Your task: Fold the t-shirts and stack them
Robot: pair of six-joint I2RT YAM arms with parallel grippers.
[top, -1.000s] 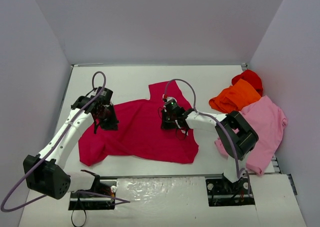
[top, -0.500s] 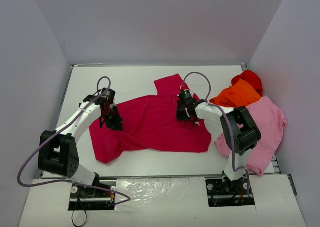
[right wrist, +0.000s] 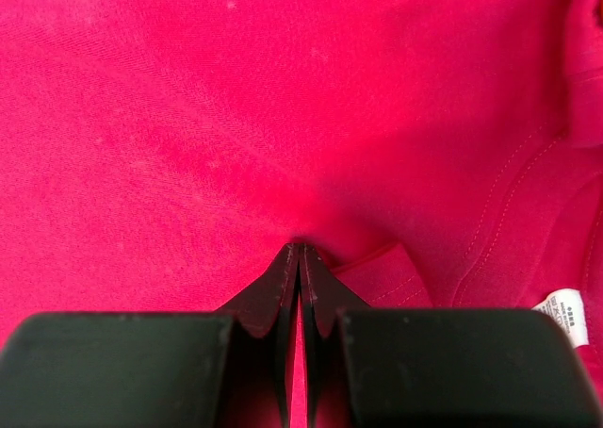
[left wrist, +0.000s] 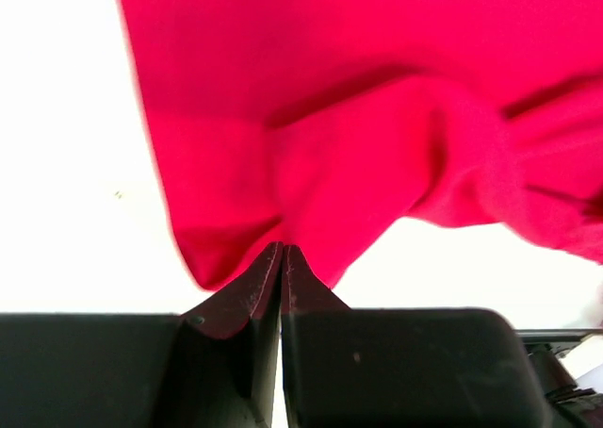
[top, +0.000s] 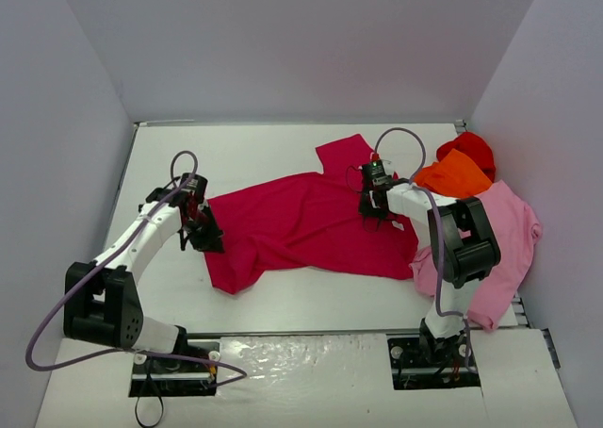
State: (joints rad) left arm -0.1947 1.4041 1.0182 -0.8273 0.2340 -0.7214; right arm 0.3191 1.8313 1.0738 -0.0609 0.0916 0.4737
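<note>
Crimson shirt [top: 301, 225] lies on the table [top: 245, 155]; left gripper [top: 202, 232] empty and right gripper [top: 374, 200] clamped on its cloth.

**Setting:** robot test cell, laboratory type.

**Evidence:**
- Plain pale partition walls [top: 283, 41] close off the top, left and right of the frame.
- A bare white tabletop [top: 254, 145] fits between the walls.
- The left arm [top: 141, 239] and right arm [top: 415, 202], white and black, are bolted down at the bottom edge.
- Lilac cables [top: 28, 351] loop loose from both arms.
</note>
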